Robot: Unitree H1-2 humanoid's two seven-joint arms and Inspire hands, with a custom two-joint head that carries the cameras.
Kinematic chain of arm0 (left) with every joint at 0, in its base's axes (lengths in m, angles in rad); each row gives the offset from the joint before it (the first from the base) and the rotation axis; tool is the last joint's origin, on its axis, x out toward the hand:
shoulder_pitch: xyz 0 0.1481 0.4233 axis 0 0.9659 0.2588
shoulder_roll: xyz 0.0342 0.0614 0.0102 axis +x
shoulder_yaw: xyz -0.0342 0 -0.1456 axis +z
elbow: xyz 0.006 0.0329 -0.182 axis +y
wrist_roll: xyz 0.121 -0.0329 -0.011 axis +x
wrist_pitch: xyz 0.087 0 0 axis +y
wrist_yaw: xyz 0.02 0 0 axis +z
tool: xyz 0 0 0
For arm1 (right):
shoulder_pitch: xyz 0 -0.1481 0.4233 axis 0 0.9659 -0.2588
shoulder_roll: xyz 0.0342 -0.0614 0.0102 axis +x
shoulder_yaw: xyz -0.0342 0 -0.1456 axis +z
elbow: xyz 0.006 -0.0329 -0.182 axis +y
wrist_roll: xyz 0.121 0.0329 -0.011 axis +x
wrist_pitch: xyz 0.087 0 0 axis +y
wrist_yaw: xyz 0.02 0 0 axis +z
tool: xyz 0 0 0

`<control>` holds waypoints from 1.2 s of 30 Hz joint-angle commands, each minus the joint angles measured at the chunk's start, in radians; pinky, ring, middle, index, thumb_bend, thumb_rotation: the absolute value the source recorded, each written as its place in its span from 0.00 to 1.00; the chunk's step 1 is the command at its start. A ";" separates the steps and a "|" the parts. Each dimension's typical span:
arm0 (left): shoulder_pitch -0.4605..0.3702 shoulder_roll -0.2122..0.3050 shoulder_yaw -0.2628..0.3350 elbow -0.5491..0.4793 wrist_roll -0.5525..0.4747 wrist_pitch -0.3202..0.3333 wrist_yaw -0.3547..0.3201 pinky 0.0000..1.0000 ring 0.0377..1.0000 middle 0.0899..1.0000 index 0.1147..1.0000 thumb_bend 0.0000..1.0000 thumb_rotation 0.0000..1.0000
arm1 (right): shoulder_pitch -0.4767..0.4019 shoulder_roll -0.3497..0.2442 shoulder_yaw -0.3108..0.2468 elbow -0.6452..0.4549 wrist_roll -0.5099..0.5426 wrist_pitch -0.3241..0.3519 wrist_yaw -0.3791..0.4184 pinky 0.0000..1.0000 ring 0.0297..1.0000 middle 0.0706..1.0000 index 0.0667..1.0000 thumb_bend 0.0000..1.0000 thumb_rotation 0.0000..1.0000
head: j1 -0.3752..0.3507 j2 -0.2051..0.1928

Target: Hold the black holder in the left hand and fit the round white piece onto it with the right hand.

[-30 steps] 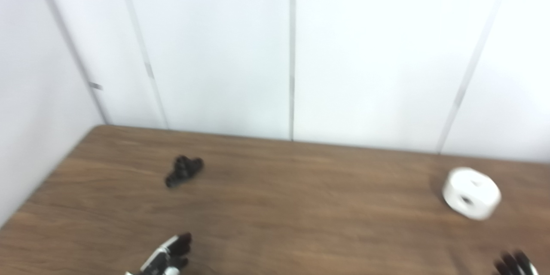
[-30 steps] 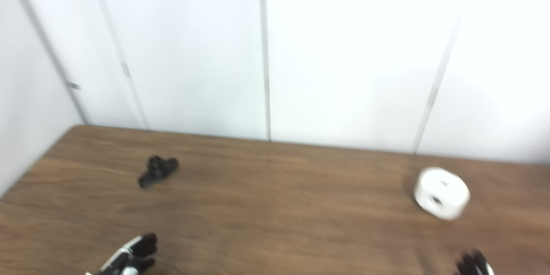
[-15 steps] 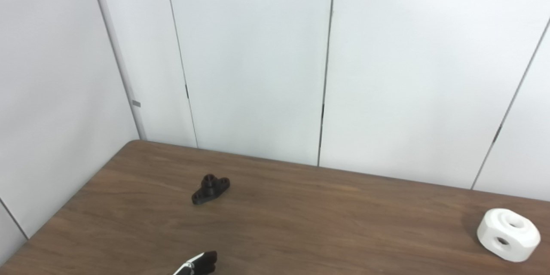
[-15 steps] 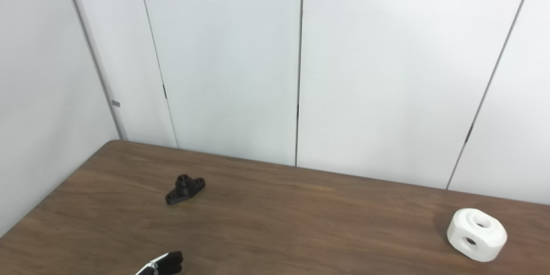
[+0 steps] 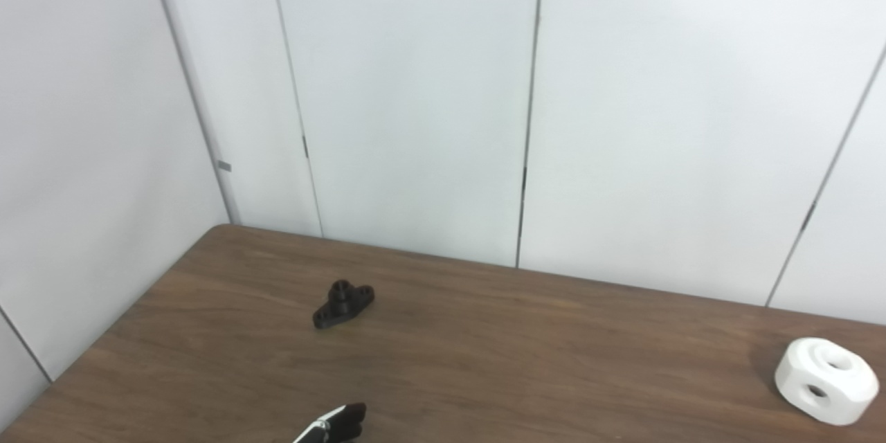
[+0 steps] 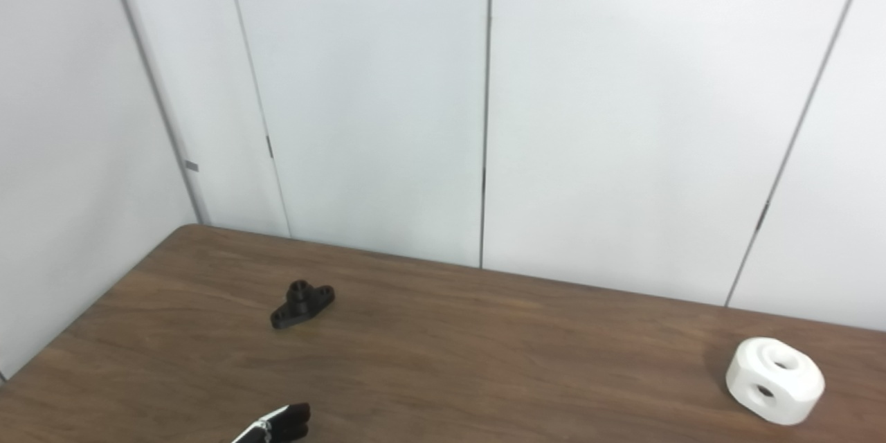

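The black holder (image 5: 342, 303) lies flat on the brown table (image 5: 484, 360), left of centre, with its short post pointing up. Far to the right rests the round white piece (image 5: 826, 381), a chunky ring with a hole on top and one in its side. Only the dark fingertips of my left hand (image 5: 336, 427) show at the bottom edge, well in front of the holder and apart from it. Too little of it shows to tell open from shut. My right hand is out of view.
White wall panels (image 5: 415, 97) close off the table's far edge and left side. The table's left edge (image 5: 104, 346) runs diagonally toward the bottom left corner.
The camera has tilted up and shifted, so the table sits lower in the picture. My right hand has dropped out of view and less of my left hand shows. Both parts lie where they were.
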 commanded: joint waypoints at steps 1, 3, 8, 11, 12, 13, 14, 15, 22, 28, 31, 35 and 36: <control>0.006 -0.023 -0.009 -0.048 0.012 -0.004 0.006 0.81 0.86 0.85 0.80 0.33 0.51 | 0.023 -0.004 -0.009 0.056 0.008 0.068 -0.008 1.00 1.00 1.00 1.00 0.56 1.00 | 0.015 0.017; 0.008 -0.023 -0.014 -0.056 0.016 0.001 0.006 0.82 0.86 0.86 0.81 0.33 0.50 | 0.026 -0.006 -0.012 0.047 0.009 0.075 -0.004 1.00 1.00 1.00 1.00 0.57 1.00 | 0.020 0.027; 0.016 -0.026 -0.024 -0.073 0.031 0.006 0.012 0.83 0.87 0.86 0.82 0.33 0.52 | 0.031 -0.012 -0.018 0.023 0.025 0.100 0.002 1.00 1.00 1.00 1.00 0.58 1.00 | 0.033 0.061; 0.019 -0.033 -0.031 -0.066 0.041 -0.001 0.017 0.85 0.88 0.87 0.83 0.37 0.60 | 0.029 -0.014 -0.023 0.021 0.023 0.106 0.000 1.00 1.00 1.00 1.00 0.59 1.00 | 0.040 0.074; 0.020 -0.035 -0.033 -0.065 0.044 0.000 0.019 0.85 0.88 0.88 0.84 0.38 0.62 | 0.029 -0.014 -0.024 0.019 0.019 0.108 0.000 1.00 1.00 1.00 1.00 0.59 1.00 | 0.043 0.081; 0.022 -0.036 -0.036 -0.064 0.048 0.001 0.020 0.86 0.89 0.88 0.84 0.39 0.65 | 0.030 -0.015 -0.026 0.016 0.018 0.112 -0.001 1.00 1.00 1.00 1.00 0.59 1.00 | 0.046 0.091; 0.023 -0.036 -0.039 -0.063 0.051 0.002 0.020 0.87 0.89 0.89 0.85 0.41 0.68 | 0.030 -0.014 -0.028 0.014 0.018 0.114 -0.001 1.00 1.00 1.00 1.00 0.59 1.00 | 0.046 0.091; 0.025 -0.038 -0.042 -0.060 0.054 0.001 0.022 0.88 0.90 0.89 0.86 0.42 0.71 | 0.030 -0.014 -0.029 0.013 0.019 0.114 -0.001 1.00 1.00 1.00 1.00 0.60 1.00 | 0.047 0.093; 0.029 -0.043 -0.057 -0.043 0.059 -0.024 0.033 0.92 0.93 0.92 0.89 0.47 0.82 | 0.032 -0.015 -0.039 -0.005 0.021 0.143 -0.003 1.00 1.00 1.00 1.00 0.63 1.00 | 0.049 0.144; 0.024 -0.042 -0.060 -0.032 0.062 -0.033 0.044 0.94 0.93 0.92 0.89 0.48 0.85 | 0.032 -0.012 -0.042 -0.003 0.025 0.138 0.006 1.00 1.00 0.99 1.00 0.60 1.00 | 0.039 0.146; 0.023 -0.037 -0.062 -0.023 0.061 -0.042 0.048 0.94 0.93 0.92 0.89 0.45 0.84 | 0.035 -0.010 -0.041 -0.009 0.017 0.144 0.003 1.00 1.00 0.99 1.00 0.59 1.00 | 0.032 0.136; 0.026 -0.041 -0.063 -0.019 0.071 -0.045 0.057 0.94 0.93 0.91 0.89 0.49 0.83 | 0.033 -0.010 -0.042 0.005 0.020 0.129 0.008 1.00 1.00 0.99 1.00 0.58 1.00 | 0.014 0.117; 0.029 -0.044 -0.063 -0.017 0.075 -0.047 0.062 0.94 0.92 0.91 0.88 0.49 0.83 | 0.033 -0.009 -0.041 0.008 0.021 0.126 0.008 1.00 1.00 0.99 1.00 0.58 1.00 | 0.006 0.111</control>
